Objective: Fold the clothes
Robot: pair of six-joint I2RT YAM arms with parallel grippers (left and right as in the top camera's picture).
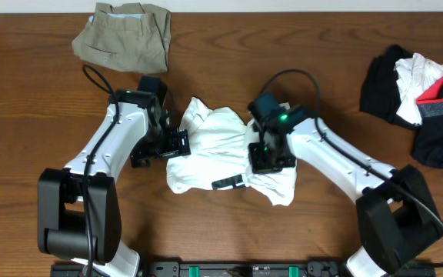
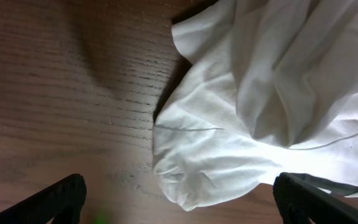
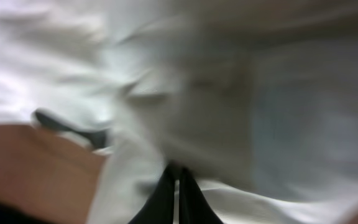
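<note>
White top (image 1: 210,150) crumpled at centre of bench (image 1: 37,100): likely light, limp, slumps; best taken by hem or shoulder edges, not bulk. Right hand (image 1: 271,158) pinched shut on its right folds. Left hand (image 1: 177,145) gaping wide, empty, beside left edge.

Wooden table (image 1: 37,100), dark brown with visible grain, seen from above. A crumpled white top (image 1: 214,146) lies at the middle, nearer the front edge than the far one. A folded khaki garment (image 1: 125,35) lies at the far edge, left of centre. A heap of black, white and red clothes (image 1: 418,100) lies at the right edge, well apart from both.
</note>
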